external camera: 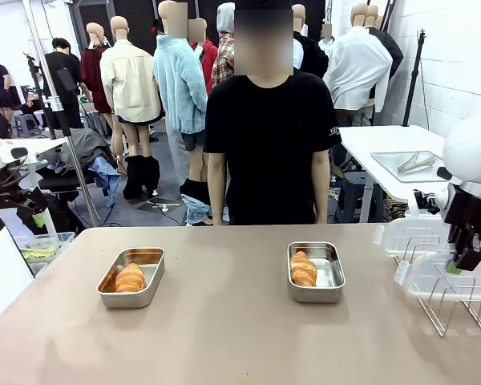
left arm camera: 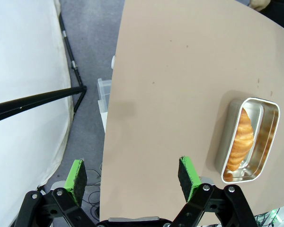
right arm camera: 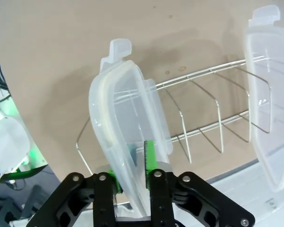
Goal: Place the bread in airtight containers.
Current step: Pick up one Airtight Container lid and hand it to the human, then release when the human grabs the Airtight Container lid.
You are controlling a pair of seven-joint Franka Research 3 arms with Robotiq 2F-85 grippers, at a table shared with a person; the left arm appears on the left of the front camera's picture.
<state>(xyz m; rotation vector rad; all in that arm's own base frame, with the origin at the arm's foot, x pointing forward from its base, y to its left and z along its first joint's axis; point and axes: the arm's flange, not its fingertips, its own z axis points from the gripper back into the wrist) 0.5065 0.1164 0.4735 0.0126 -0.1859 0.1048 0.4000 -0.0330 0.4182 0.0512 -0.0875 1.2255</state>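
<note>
Tan surface [external camera: 224, 345] spreads across the lower frame. At lower right, the right claw [right arm camera: 132, 153] is clamped on the rim of a clear plastic clip-on lid [right arm camera: 123, 104], which stands upright in a silver wire rack [right arm camera: 203, 90]. A second clear lid [right arm camera: 270, 94] stands further along the rack. The left claw [left arm camera: 132, 177] hangs with its jaws apart above the surface's edge, holding nothing. At mid-frame left, a golden-brown ridged croissant roll [external camera: 130, 278] lies in a shiny rectangular steel tin [external camera: 128, 303]. At mid-frame right, a matching roll [external camera: 303, 269] lies in a second steel tin [external camera: 315, 296]. The lid looks light, thin, slick and slightly bendy, so a rim grip suits it. The rolls seem soft and easily crushed. Beyond them stands a person in a black T-shirt [external camera: 264, 144].
</note>
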